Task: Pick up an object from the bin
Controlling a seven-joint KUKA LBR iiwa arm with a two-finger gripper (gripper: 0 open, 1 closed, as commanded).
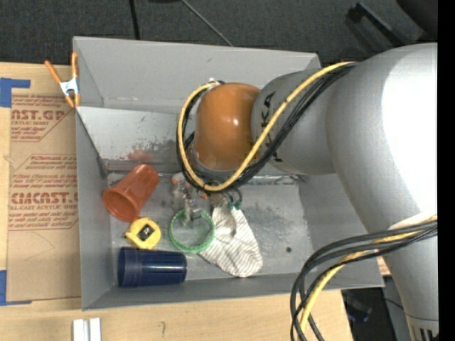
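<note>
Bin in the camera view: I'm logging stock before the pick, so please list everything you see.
orange cup: one, orange, on its side at the bin's left
tape measure: one, yellow, below the orange cup
blue cup: one, dark blue, on its side, lower left corner
green ring: one, green, middle of the floor
cloth: one, white with stripes, right of the green ring
bin: one, grey metal
gripper: one, over the green ring's upper edge
arm: one, silver with orange wrist cover, from the right
</note>
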